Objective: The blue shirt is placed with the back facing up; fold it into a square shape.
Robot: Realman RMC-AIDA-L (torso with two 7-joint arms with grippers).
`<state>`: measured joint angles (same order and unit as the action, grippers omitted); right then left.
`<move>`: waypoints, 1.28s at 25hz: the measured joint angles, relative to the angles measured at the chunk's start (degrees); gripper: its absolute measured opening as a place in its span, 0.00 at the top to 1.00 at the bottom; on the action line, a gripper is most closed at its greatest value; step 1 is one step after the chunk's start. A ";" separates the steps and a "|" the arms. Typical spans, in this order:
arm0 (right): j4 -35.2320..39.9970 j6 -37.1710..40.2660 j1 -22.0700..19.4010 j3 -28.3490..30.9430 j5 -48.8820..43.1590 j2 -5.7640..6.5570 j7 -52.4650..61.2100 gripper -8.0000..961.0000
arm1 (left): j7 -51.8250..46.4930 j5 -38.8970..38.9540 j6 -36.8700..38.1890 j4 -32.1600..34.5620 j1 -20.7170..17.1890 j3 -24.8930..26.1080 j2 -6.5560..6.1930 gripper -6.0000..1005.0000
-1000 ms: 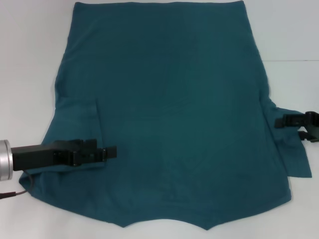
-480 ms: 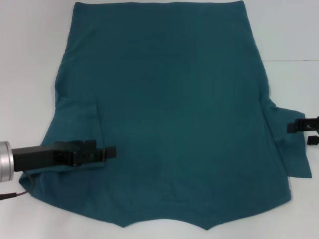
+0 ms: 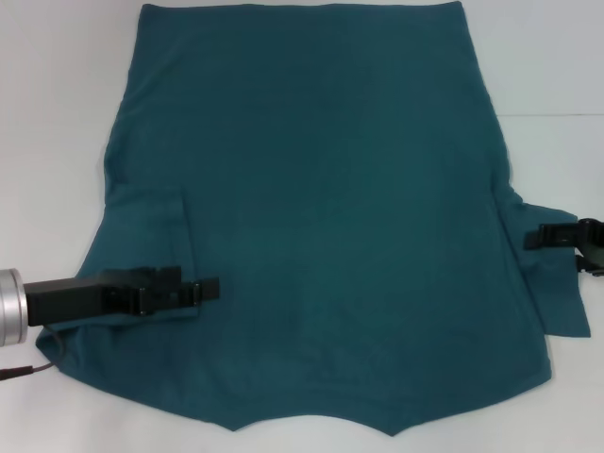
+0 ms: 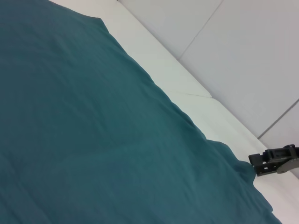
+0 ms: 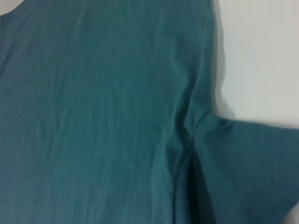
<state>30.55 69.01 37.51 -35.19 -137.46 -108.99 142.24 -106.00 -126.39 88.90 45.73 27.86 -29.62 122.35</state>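
Shirt (image 3: 321, 208) is lying between both arms; left end effector (image 3: 203, 288) is hovering open over its folded sleeve, right end effector (image 3: 547, 236), grip unclear, hovering over the unfolded one.

A plain white table (image 3: 57, 113) fills the background, crossed by seams.

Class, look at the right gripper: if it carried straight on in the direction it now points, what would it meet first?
The right gripper points inward over the right sleeve, so it would probably meet the blue shirt at the sleeve seam first. Its height above the cloth is unclear.
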 joint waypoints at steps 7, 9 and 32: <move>-0.99 -0.79 0.39 -0.19 0.20 -0.08 0.07 0.18 | 0.04 0.00 -0.14 -0.03 0.01 0.00 -0.05 0.04; -0.68 -0.57 0.17 0.24 0.82 -0.08 -0.02 0.18 | -0.07 0.00 -0.02 -0.03 0.06 0.00 -0.11 0.04; 1.60 -0.98 0.19 -1.04 -0.17 0.19 -0.13 0.93 | -0.26 0.00 -0.13 -0.02 0.00 0.00 -0.19 0.04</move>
<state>32.15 68.03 37.70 -36.23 -137.63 -108.80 142.11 -106.26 -126.38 88.76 45.70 27.85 -29.62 122.16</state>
